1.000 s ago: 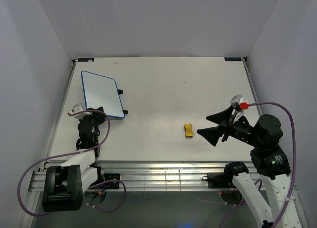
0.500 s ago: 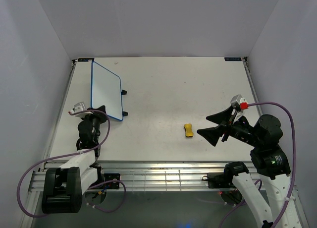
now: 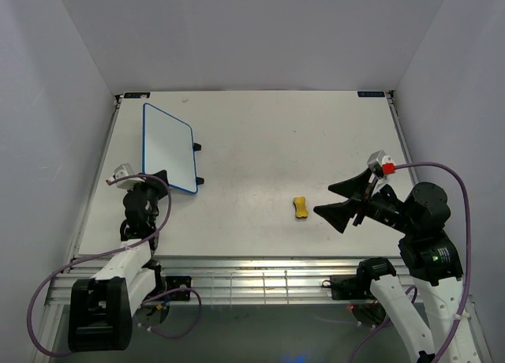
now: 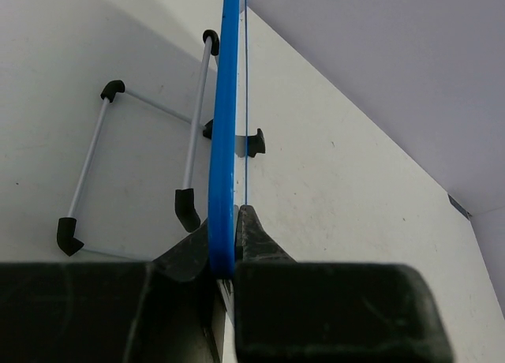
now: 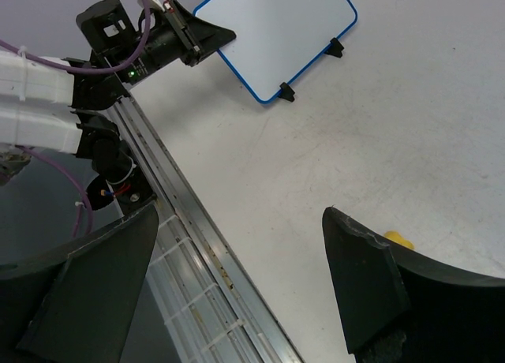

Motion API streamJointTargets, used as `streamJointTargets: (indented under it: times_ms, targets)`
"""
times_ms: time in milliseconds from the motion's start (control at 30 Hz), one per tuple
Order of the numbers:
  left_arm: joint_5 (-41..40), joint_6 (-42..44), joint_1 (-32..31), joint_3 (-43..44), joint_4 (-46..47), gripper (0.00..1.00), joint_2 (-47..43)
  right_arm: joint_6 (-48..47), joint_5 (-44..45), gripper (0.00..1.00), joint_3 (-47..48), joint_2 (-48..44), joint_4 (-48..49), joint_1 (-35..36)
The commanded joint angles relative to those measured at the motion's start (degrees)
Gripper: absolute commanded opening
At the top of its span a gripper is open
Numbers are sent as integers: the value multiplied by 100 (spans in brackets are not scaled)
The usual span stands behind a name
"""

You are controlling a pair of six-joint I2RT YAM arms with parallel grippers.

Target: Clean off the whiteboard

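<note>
Clamping the near edge of the blue-framed white rectangular whiteboard [image 3: 168, 146], the left gripper [image 4: 224, 238] is holding it tilted at the table's [image 3: 260, 142] far left, risking a slip from that thin grip, while the right gripper [image 3: 335, 205] is gaping empty.

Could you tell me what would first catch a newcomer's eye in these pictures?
The blue-framed whiteboard at the far left of the table stands out first, tilted up with the left gripper shut on its near rim. Next comes the small yellow eraser lying right of centre, beside the open right gripper.
</note>
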Motion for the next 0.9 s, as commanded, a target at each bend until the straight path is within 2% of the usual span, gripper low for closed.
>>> streamJointTargets:
  times_ms: [0, 133, 333, 533, 667, 700, 867]
  targets:
    - [-113, 36, 28, -59, -1065, 0, -137, 73, -109, 90, 27, -25, 317, 26]
    - [-113, -113, 28, -103, -1433, 0, -619, 91, -109, 90, 10, -7, 378, 17]
    - [-112, -69, 28, 91, -2128, 5, -1147, 152, -136, 90, -26, -7, 475, 26]
    - [-122, 10, 11, -137, -2366, 10, -1683, 188, -136, 90, -43, -78, 492, 26]
    - [-121, -60, 2, -252, -2393, 20, -1842, 196, -136, 90, -78, -95, 484, 26]
    - [-139, -122, 2, -278, -2393, 27, -1816, 196, -136, 90, -78, -95, 484, 17]
    - [-174, -315, 2, -243, -2393, 34, -1474, 214, -118, 90, -131, -104, 510, 17]
